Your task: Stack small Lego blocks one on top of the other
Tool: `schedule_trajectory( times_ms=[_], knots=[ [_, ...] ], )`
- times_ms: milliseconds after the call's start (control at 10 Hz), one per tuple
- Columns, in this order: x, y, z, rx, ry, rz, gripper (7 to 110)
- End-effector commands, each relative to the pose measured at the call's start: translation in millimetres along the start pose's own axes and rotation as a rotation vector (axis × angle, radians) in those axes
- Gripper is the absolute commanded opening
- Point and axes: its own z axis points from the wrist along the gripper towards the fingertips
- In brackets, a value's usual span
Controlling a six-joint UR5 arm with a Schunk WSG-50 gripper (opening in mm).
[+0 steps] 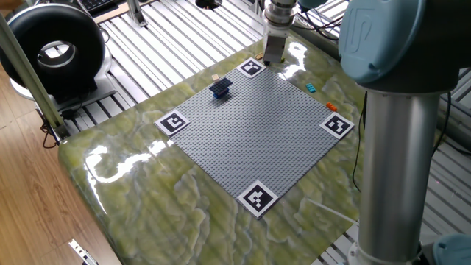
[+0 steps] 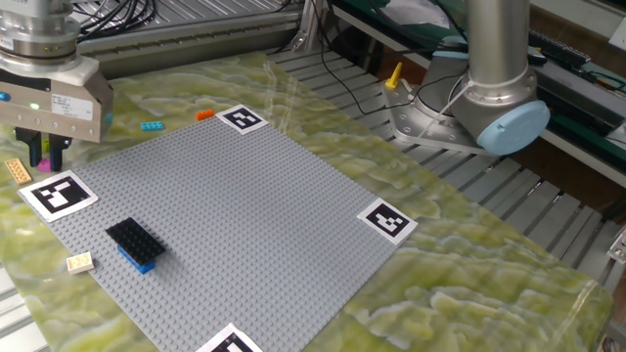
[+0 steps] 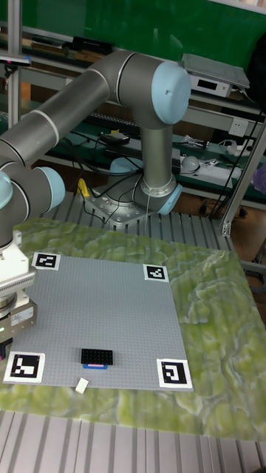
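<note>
My gripper (image 2: 47, 154) hangs at the table's far left, beside a corner marker, with its fingers close on either side of a small magenta block (image 2: 45, 146). In the one fixed view the gripper (image 1: 273, 61) stands at the far corner of the grey baseplate (image 1: 257, 129). A black block on a blue one (image 2: 135, 242) sits on the baseplate (image 2: 254, 205). Loose on the table lie a tan block (image 2: 18, 171), a cyan block (image 2: 152, 125), an orange block (image 2: 204, 114) and a cream block (image 2: 79, 261). The stack (image 3: 97, 358) also shows in the tall view.
Black-and-white marker squares (image 2: 386, 220) sit at the baseplate's corners. The arm's base (image 2: 489, 98) stands at the back right on slatted metal. The big arm column (image 1: 397, 132) fills the right of the one fixed view. A black round device (image 1: 55, 51) stands off the table.
</note>
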Motion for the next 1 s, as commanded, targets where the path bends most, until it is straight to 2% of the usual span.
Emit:
schedule_trajectory(
  times_ms=[0,400,600,700,800,900],
  knots=[
    [2.3,-3.1,-2.7,0.005,-0.002,0.026,7],
    [-1.0,1.9,-8.3,-0.016,-0.005,0.071,7],
    [-8.8,12.7,-24.6,-0.036,0.006,0.138,7],
    [-20.3,23.2,-37.8,-0.046,0.004,0.207,7],
    [-36.5,43.1,-49.0,-0.077,-0.006,0.304,7],
    [-53.5,58.0,-55.7,-0.070,-0.015,0.395,7]
  ],
)
